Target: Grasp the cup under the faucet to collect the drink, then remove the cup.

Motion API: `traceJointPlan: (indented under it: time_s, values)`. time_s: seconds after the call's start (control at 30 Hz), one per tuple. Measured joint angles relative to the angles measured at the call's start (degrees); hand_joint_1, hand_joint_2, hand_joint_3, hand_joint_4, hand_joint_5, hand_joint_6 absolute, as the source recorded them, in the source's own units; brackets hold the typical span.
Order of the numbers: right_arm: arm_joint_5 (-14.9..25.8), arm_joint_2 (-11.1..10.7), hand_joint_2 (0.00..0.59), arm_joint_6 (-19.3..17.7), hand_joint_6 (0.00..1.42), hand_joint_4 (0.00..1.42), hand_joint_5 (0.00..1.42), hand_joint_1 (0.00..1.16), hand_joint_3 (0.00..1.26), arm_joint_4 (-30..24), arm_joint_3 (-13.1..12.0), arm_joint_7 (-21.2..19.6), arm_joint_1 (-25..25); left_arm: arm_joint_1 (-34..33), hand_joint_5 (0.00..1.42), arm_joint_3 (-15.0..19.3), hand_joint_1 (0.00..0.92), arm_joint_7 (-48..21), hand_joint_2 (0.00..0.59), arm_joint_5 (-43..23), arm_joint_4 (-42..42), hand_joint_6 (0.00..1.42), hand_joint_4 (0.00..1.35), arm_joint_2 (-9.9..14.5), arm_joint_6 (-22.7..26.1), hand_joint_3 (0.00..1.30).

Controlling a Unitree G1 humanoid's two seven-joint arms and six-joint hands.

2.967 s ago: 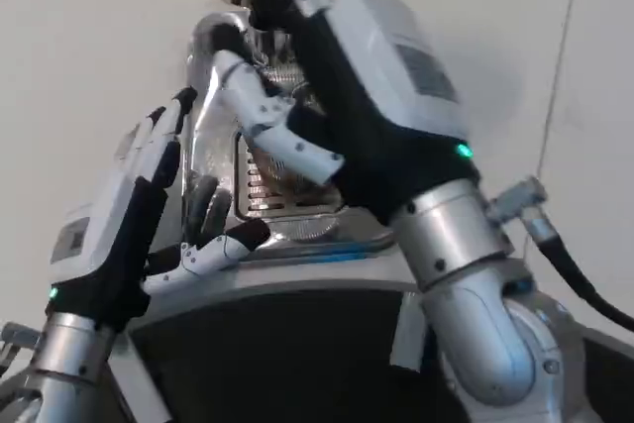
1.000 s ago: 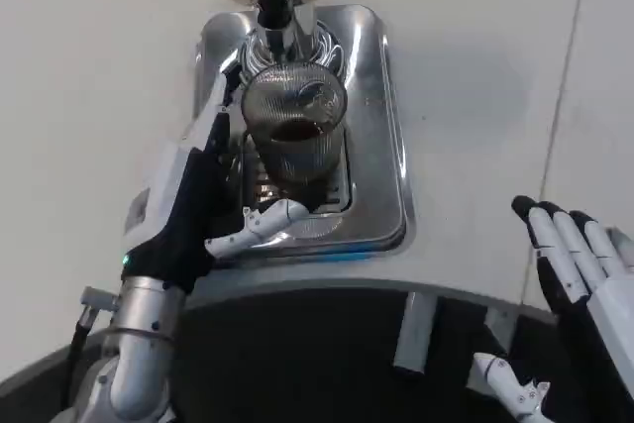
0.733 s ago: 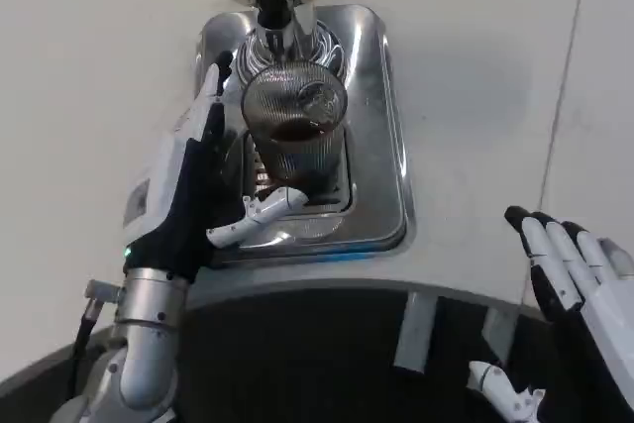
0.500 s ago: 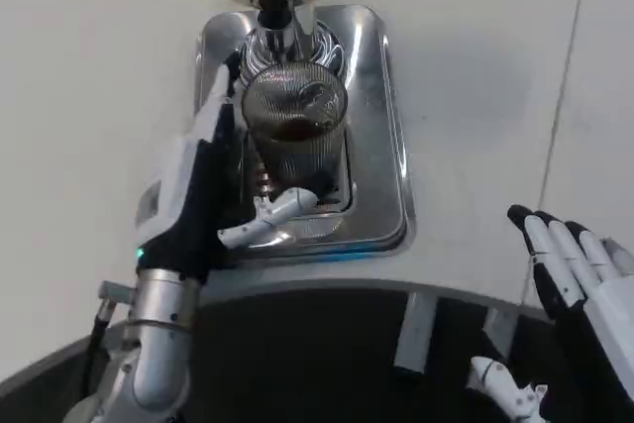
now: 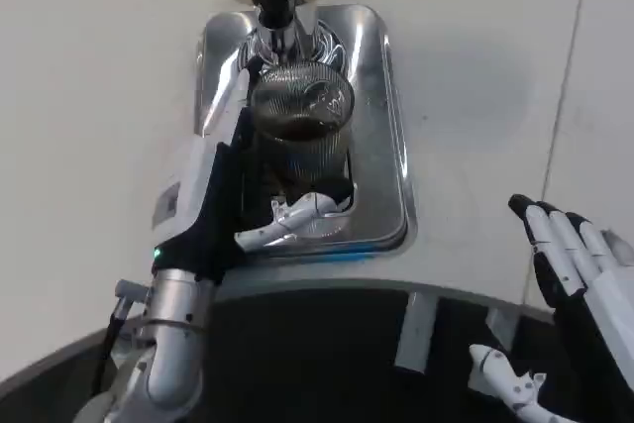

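Beside cup (image 5: pixel 300 131) under faucet (image 5: pixel 274 9): left hand (image 5: pixel 220 200) moved closer, fingers spread, now against cup wall, not yet wrapped. Right hand (image 5: pixel 580 274) idle, spread, empty. Grasp imminent.

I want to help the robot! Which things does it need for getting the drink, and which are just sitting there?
Needed:
cup with dark drink
faucet
left hand, close around the cup

Just there:
metal drip tray
white table
right hand, waiting open

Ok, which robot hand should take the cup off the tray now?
Left, probably. The left robot hand already sits against the cup on the drip tray, thumb curled in front. The right robot hand hangs open, well off to the side.
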Motion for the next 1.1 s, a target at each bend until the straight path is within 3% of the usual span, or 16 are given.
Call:
traceJointPlan:
  time_s: [0.17, 0.37, 0.6, 0.8, 0.9, 1.1]
  values:
    - [-0.2, 0.4, 0.429, 0.2, 0.00, 0.00, 0.00, 0.26, 0.00, 0.3, 0.5, 0.8, 0.1, -1.7, 0.20, -0.1, 0.385, 1.3, 0.055, 0.3, 1.3, 0.22, 0.00, -0.9, 1.1, 0.00]
    - [-0.2, 0.7, 0.429, 0.7, 0.00, 0.00, 0.00, 0.26, 0.00, 0.2, 0.6, 1.4, 0.8, -2.9, 0.40, -0.1, 0.426, 4.0, 0.053, 0.3, 1.5, 0.56, 0.04, -2.0, 2.5, 0.02]
    - [-0.1, 1.0, 0.431, 1.7, 0.00, 0.00, 0.00, 0.26, 0.00, -0.8, 0.5, 2.8, 0.9, -2.9, 0.77, -1.2, 0.562, 5.2, 0.063, 0.4, 1.1, 1.04, 0.45, -2.9, 3.0, 0.34]
    - [1.1, 0.9, 0.429, 3.3, 0.00, 0.00, 0.00, 0.26, 0.00, 1.5, -0.8, 3.0, -2.7, -2.9, 1.14, -2.9, 0.639, 8.3, 0.076, 1.5, 0.6, 1.39, 0.80, -4.6, 5.2, 0.66]
    - [1.9, 0.6, 0.429, 4.3, 0.00, 0.00, 0.00, 0.27, 0.00, 2.3, -1.4, 3.3, -4.4, -3.1, 1.32, -2.9, 0.724, 11.4, 0.093, 1.7, 0.4, 1.42, 0.98, -6.4, 6.9, 0.85]
    - [1.9, 0.5, 0.429, 5.7, 0.00, 0.00, 0.00, 0.27, 0.00, 3.1, -1.4, 4.1, -5.2, -2.7, 1.32, -2.2, 0.742, 13.6, 0.055, 1.0, 0.4, 1.42, 1.05, -7.6, 6.9, 0.94]
